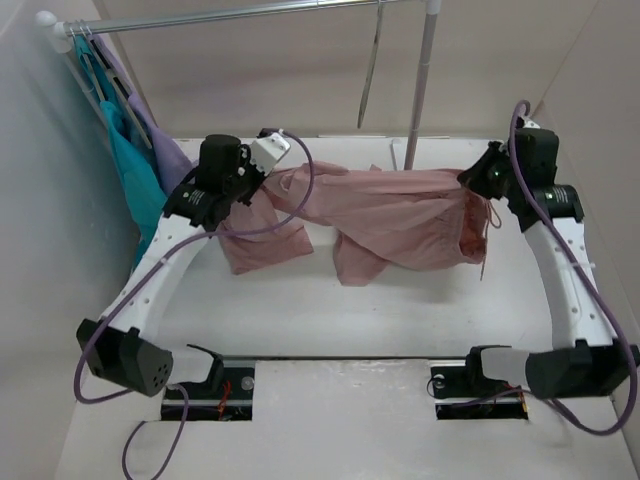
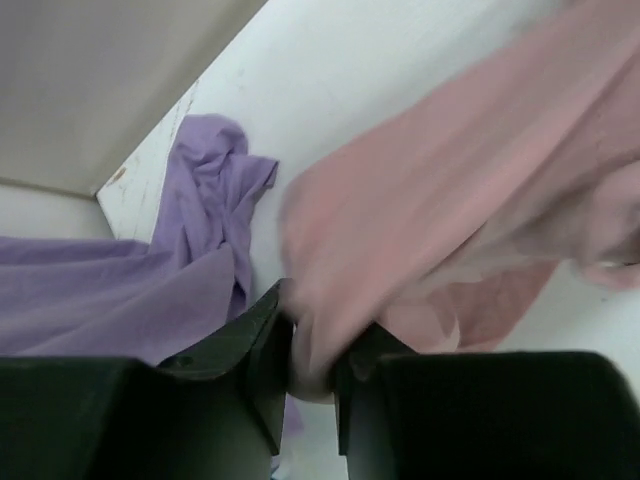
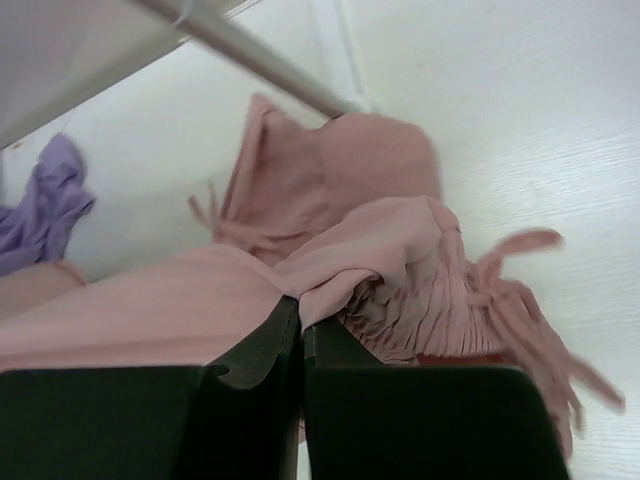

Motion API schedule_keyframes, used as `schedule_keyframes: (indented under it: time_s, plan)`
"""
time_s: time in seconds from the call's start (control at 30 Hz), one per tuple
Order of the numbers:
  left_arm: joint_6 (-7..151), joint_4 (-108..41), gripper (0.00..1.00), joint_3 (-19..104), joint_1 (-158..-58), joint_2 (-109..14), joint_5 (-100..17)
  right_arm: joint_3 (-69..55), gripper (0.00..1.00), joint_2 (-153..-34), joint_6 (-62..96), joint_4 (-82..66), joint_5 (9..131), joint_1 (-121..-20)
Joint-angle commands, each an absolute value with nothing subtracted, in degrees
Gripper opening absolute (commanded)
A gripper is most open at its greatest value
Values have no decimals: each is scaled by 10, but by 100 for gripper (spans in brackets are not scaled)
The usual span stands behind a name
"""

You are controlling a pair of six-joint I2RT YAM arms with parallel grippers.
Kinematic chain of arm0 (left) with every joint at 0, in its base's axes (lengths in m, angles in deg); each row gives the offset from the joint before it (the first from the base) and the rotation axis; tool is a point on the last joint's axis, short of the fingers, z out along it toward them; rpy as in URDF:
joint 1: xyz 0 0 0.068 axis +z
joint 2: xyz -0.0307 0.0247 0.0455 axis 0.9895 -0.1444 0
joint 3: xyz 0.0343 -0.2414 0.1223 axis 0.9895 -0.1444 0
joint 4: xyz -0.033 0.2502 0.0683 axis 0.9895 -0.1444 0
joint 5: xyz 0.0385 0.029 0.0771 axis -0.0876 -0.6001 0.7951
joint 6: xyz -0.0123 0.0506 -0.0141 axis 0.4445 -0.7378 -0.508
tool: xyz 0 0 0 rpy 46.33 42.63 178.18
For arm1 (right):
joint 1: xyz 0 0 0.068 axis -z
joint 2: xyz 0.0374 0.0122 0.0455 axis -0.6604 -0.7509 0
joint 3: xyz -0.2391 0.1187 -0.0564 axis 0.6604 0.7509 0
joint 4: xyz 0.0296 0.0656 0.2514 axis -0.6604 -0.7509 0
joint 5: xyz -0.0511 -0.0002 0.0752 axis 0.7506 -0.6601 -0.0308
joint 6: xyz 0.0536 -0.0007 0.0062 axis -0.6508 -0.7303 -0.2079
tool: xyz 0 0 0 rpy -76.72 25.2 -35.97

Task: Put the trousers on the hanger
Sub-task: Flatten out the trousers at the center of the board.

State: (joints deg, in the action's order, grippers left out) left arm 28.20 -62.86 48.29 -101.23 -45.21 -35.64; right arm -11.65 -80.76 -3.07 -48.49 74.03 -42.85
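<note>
The dusty-pink trousers (image 1: 400, 215) hang stretched between my two grippers above the white table, with the legs sagging down onto it. My left gripper (image 1: 260, 180) is shut on one end of the fabric; the left wrist view shows pink cloth (image 2: 450, 200) pinched between its jaws (image 2: 318, 345). My right gripper (image 1: 472, 180) is shut on the gathered waist end, seen in the right wrist view (image 3: 380, 180) with the jaws (image 3: 302, 320) closed on a fold. A thin grey hanger (image 1: 371, 70) hangs edge-on from the rail behind the trousers.
A metal rail (image 1: 250, 12) runs across the back on an upright pole (image 1: 420, 90). A lilac garment (image 1: 165, 145) and a teal garment (image 1: 135, 180) hang at the far left. White walls close in the left, back and right.
</note>
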Motion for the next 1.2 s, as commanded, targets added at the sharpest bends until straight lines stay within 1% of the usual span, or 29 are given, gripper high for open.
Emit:
schedule_keyframes:
  time_s: [0.0,0.03,0.07,0.1,0.13,0.2,0.23,0.27,0.37,0.4,0.43,0.47,0.53,0.63,0.7,0.73,0.83,0.9,1.03,1.1,1.17]
  plan:
    - [283,-625,21,529,-1001,-470,-226,-186,0,-829,12,-457,834,-381]
    - [283,-625,38,529,-1023,-495,-214,-187,0,-837,12,-450,834,-373]
    - [283,-625,52,518,-1034,-510,-204,-193,0,-837,12,-444,834,-362]
    - [283,-625,61,512,-1044,-523,-192,-193,0,-843,12,-444,834,-354]
    - [297,-640,73,512,-1052,-549,-181,-193,0,-853,18,-444,841,-349]
    - [338,-670,77,512,-1059,-557,-199,-193,0,-868,33,-456,841,-349]
    - [348,-690,77,512,-1059,-557,-225,-193,0,-882,47,-456,841,-349]
    - [353,-697,77,507,-1059,-526,-291,-193,0,-887,48,-464,841,-349]
    - [347,-722,70,452,-1083,-463,-386,-164,0,-892,55,-458,841,-344]
    - [340,-730,67,417,-1114,-457,-417,-150,0,-892,55,-446,835,-344]
    - [340,-738,67,397,-1131,-457,-423,-144,0,-892,49,-440,835,-344]
    - [340,-738,65,379,-1147,-462,-423,-144,0,-892,41,-435,828,-344]
    - [355,-725,65,334,-1178,-500,-415,-136,0,-892,36,-430,820,-344]
    - [395,-687,65,328,-1204,-576,-427,-131,0,-898,31,-424,807,-344]
    - [412,-656,72,337,-1220,-611,-427,-123,0,-898,31,-424,807,-344]
    - [412,-651,75,344,-1237,-645,-407,-116,0,-898,31,-424,807,-344]
    - [425,-613,78,372,-1243,-706,-343,-99,0,-892,31,-419,819,-344]
    - [430,-594,78,391,-1238,-728,-311,-85,0,-885,36,-419,824,-339]
    - [443,-589,78,422,-1232,-760,-316,-57,0,-856,36,-419,829,-339]
    - [443,-583,75,422,-1232,-776,-316,-50,0,-849,41,-419,829,-339]
    - [450,-577,69,422,-1232,-785,-316,-44,0,-849,41,-414,829,-339]
